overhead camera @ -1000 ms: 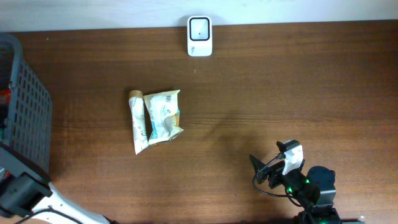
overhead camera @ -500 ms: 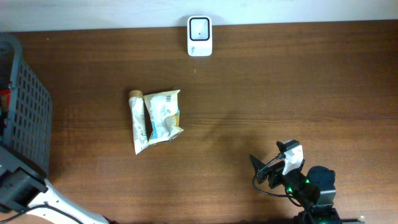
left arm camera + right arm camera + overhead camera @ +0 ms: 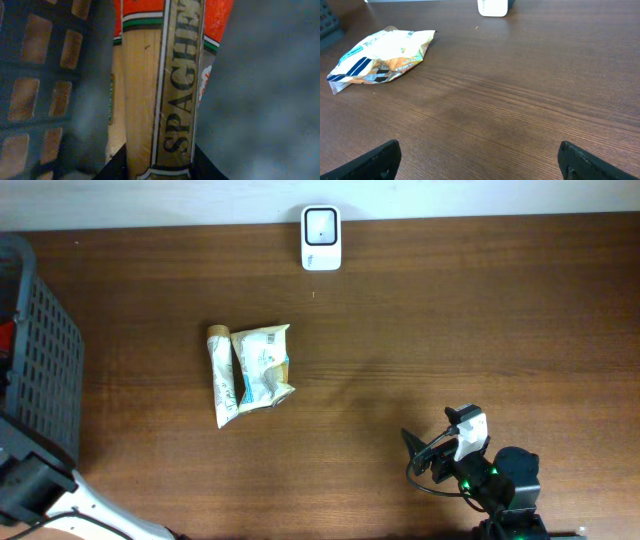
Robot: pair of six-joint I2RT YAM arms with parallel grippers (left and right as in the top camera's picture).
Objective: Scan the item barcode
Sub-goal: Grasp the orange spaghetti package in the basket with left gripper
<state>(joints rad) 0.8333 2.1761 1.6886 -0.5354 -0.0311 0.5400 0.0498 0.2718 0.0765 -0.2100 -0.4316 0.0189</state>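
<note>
Overhead: wooden table (image 3: pixel 450 330) with a white scanner (image 3: pixel 321 238) at the far edge, a snack bag (image 3: pixel 264 367) touching a slim tube (image 3: pixel 222 377) at centre-left, a grey basket (image 3: pixel 45 370) at the left edge, and the right arm (image 3: pixel 500 475) at the near edge. Left wrist: spaghetti packet (image 3: pixel 170 90) inside the basket beside its lattice wall, left gripper (image 3: pixel 160 172) set against both its sides, pinching it. Right wrist: right gripper (image 3: pixel 480 162) low over the table, jaws spread wide, snack bag well ahead to the left
</note>
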